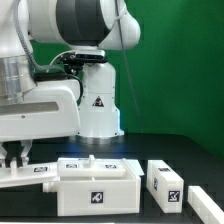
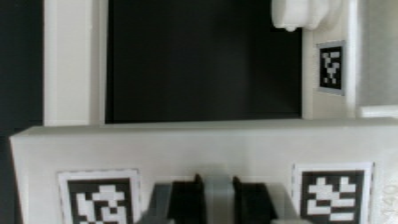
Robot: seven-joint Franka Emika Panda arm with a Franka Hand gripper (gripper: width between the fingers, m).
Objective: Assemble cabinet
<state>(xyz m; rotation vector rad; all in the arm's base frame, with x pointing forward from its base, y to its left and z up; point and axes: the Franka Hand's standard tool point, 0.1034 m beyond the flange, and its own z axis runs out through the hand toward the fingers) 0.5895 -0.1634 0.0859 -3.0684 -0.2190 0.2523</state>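
Note:
The cabinet's white box-shaped body (image 1: 95, 186) stands on the black table at front centre, with a tag on its front face. A flat white panel (image 1: 35, 172) with tags lies at the exterior view's left, touching the body's side. My gripper (image 1: 14, 157) is low over that panel. In the wrist view the gripper (image 2: 210, 200) has its dark fingers (image 2: 178, 202) almost together in front of the panel (image 2: 196, 150), between the panel's two tags. A grey-white piece shows between the fingers.
Two more white cabinet pieces lie at the exterior view's right, one near the body (image 1: 165, 180) and one at the edge (image 1: 206, 201). The robot's base (image 1: 100, 105) stands behind. In the wrist view, white bars (image 2: 71, 60) flank a dark area beyond the panel.

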